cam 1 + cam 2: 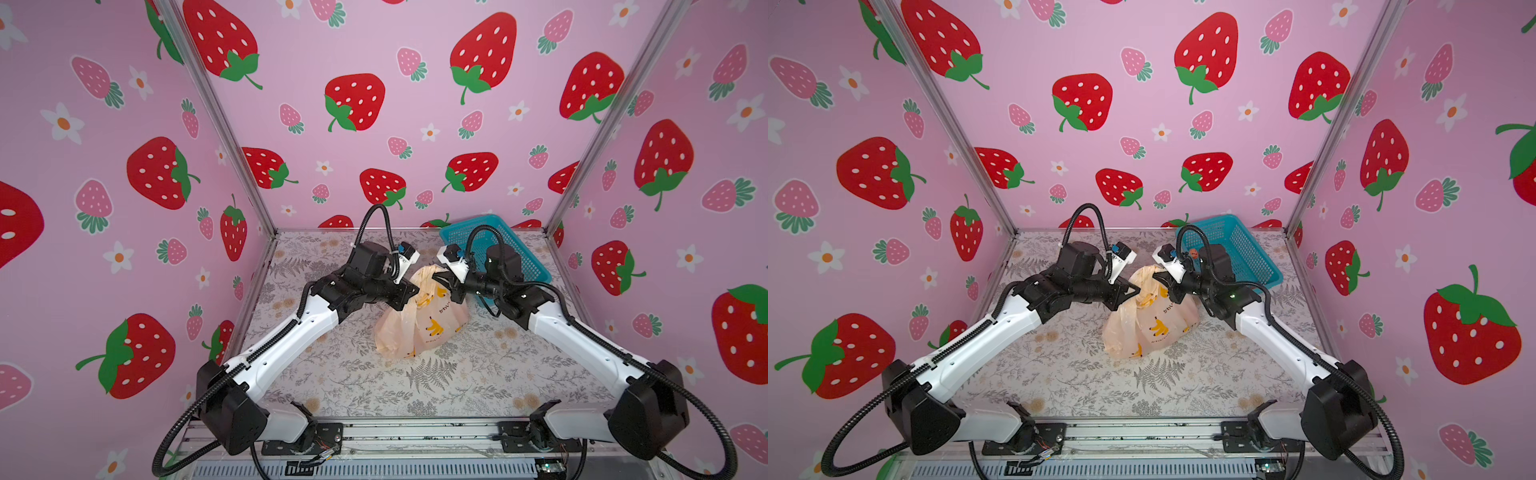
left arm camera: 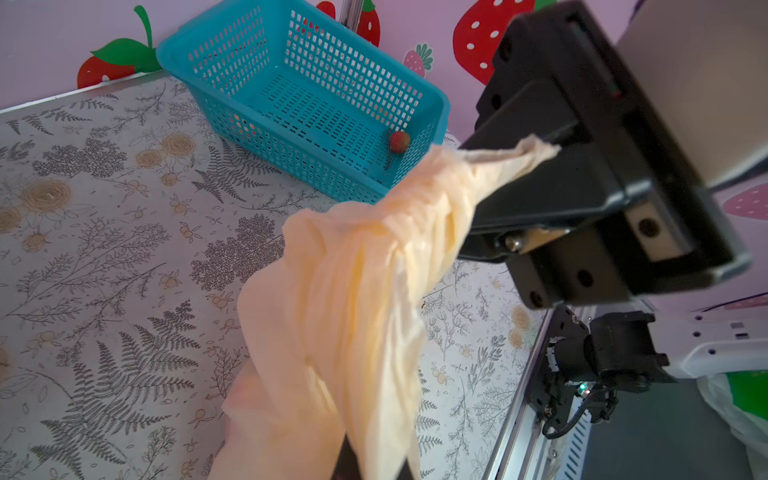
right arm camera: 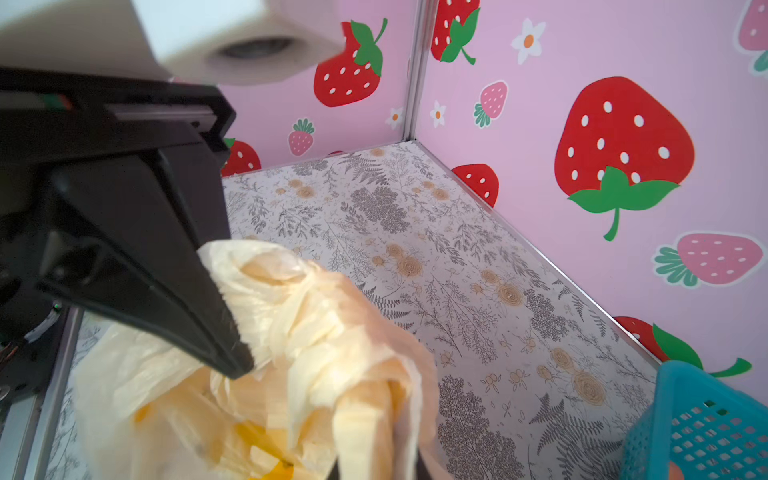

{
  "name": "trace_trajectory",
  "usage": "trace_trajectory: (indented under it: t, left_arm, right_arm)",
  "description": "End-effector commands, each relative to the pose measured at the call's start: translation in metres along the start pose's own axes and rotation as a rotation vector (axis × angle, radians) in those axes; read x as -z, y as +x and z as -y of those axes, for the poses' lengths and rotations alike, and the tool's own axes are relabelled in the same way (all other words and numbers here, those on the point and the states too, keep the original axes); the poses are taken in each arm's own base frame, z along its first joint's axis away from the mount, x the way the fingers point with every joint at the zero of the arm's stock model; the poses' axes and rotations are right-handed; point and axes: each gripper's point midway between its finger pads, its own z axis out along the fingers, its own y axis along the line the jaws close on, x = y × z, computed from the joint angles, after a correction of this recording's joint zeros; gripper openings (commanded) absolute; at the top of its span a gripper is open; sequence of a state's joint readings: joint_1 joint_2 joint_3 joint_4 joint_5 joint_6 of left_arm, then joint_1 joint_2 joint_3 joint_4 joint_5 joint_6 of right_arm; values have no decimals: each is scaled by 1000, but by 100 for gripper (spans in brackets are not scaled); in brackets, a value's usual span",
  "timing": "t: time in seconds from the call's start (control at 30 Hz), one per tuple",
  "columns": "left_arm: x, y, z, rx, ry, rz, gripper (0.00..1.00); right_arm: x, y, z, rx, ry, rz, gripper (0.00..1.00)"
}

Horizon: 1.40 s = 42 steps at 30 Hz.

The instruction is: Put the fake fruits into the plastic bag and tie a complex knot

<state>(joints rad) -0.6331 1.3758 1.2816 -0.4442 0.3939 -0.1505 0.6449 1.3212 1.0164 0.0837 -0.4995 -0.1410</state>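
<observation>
Plastic bag [image 1: 432,328] sits mid surface [image 1: 332,374]: yellow bananas + dark Japanese print, "かわい" legible, rest too small. L gripper [image 1: 414,291]: jaws clamped on one twisted handle. R gripper [image 1: 439,279]: jaws clamped on the other. One red fruit [image 2: 400,141] lies in blue basket [image 2: 216,45], back right.

The 2 arms angle inward, tips nearly meeting; left gripper [image 1: 414,291] and right gripper [image 1: 437,278] each pinch the plastic bag [image 1: 432,328].

Both top views look down frontally; close wrist views share the bag [image 2: 353,291].
</observation>
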Motion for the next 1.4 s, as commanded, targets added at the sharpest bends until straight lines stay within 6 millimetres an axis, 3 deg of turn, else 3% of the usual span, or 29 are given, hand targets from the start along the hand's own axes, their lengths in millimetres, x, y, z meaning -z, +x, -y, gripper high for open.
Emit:
trace_trajectory:
  t: [0.0,0.2,0.33,0.4,0.8,1.17,1.37]
  left_arm:
    - [6,-23,11,71,33,108,0]
    - [0,-24,14,146,37,150,0]
    - [-9,-21,23,161,64,157,5]
    - [-14,-17,23,155,54,153,11]
    - [-21,-3,15,79,54,196,34]
    - [12,3,11,149,153,218,67]
    - [39,2,5,179,176,237,79]
  right_arm:
    - [1,-25,7,-64,113,116,0]
    - [-4,-29,-1,-193,182,222,0]
    - [-6,-28,4,-293,219,273,0]
    - [-6,-27,5,-316,218,292,0]
    - [-12,-29,-17,-354,-102,408,0]
    - [-10,-30,-24,-389,-213,498,0]
    - [-9,-33,-26,-377,-235,530,0]
